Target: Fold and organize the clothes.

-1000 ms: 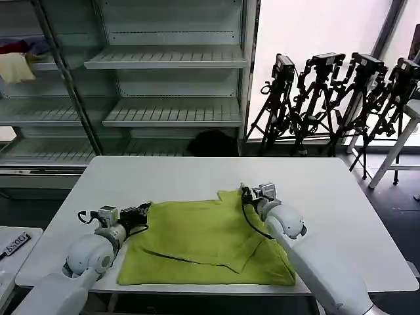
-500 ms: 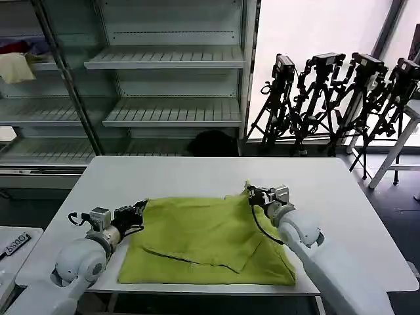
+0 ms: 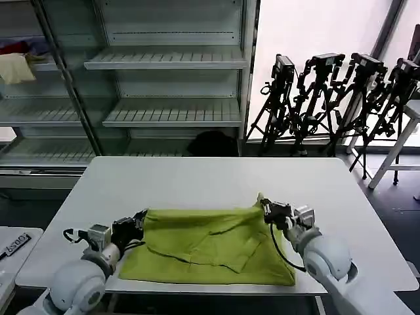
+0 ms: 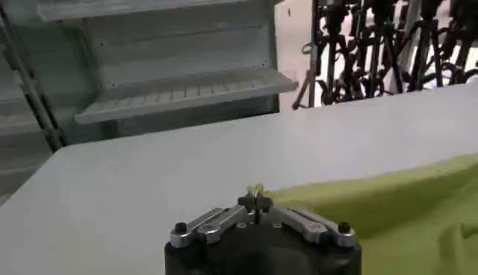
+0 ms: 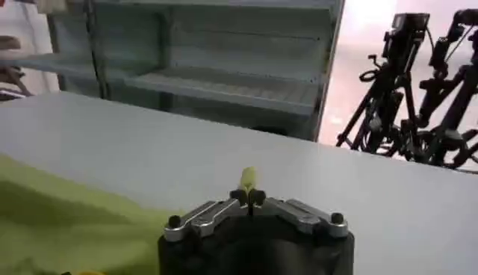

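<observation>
The lime yellow-green T-shirt lies on the white table, near the front edge, with its far part lifted and folded over toward me. My left gripper is shut on the shirt's far left corner. My right gripper is shut on the far right corner, and a tuft of green fabric sticks out between its fingertips. The fabric stretches taut between the two grippers. In the right wrist view the shirt spreads out beside the gripper.
Metal shelving stands behind the table, with a pale cream cloth and a red cloth on a shelf at the far left. Several black tripods stand at the back right. Bare table lies beyond the shirt.
Both grippers have pulled the shirt's far edge toward the table's front over the last second, folding it over the near part. The right gripper has also moved outward to the right.
</observation>
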Motion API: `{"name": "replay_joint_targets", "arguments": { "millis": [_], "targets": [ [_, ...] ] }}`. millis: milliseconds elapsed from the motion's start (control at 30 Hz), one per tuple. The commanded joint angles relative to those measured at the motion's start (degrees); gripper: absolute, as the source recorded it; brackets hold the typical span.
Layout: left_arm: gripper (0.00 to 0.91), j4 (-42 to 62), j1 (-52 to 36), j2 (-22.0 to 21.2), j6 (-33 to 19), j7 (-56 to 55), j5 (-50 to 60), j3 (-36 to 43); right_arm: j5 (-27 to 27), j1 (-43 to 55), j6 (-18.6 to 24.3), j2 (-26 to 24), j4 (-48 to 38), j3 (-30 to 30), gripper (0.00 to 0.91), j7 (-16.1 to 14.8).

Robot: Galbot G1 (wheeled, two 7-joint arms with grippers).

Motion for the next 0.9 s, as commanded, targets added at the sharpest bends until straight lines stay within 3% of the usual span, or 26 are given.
{"name": "replay_joint_targets", "arguments": {
  "millis": [33, 700, 733, 767, 800, 833, 867, 900],
  "targets": [
    [0.000, -4.2, 5.7, 0.0, -0.3, -1.9, 3.6, -0.7, -1.1, -11.9, 2.4, -2.3, 6.4, 4.3, 0.000, -0.1],
    [0.020, -5.6, 11.3, -1.6, 0.9, -4.9, 8.7, -2.4, -2.9, -22.3, 4.3, -3.3, 10.0, 8.7, 0.000, -1.6],
    [0.071, -5.4, 11.4, -1.7, 0.9, -5.3, 9.0, -2.4, -3.0, -22.5, 4.4, -3.2, 10.1, 8.8, 0.000, -1.6],
    [0.262, -5.1, 11.6, -1.8, 0.9, -5.5, 9.6, -2.3, -3.1, -22.8, 4.4, -3.1, 10.2, 8.8, 0.000, -1.5],
    [0.312, -4.9, 11.7, -1.8, 0.9, -5.6, 10.2, -2.2, -3.3, -22.9, 4.4, -3.1, 10.2, 8.8, 0.000, -1.3],
    [0.574, -4.3, 12.2, -1.9, 0.9, -5.6, 10.9, -2.1, -3.4, -23.2, 4.4, -3.0, 10.3, 8.8, 0.655, -1.0],
    [0.766, -4.2, 12.9, -1.9, 0.9, -5.5, 11.7, -2.1, -3.9, -23.8, 4.4, -2.8, 10.5, 8.8, 0.907, -0.7],
    [0.907, -4.0, 13.2, -1.9, 0.9, -5.6, 12.1, -2.0, -4.1, -24.0, 4.4, -2.7, 10.5, 8.8, 0.907, -0.5]
  ]
}}
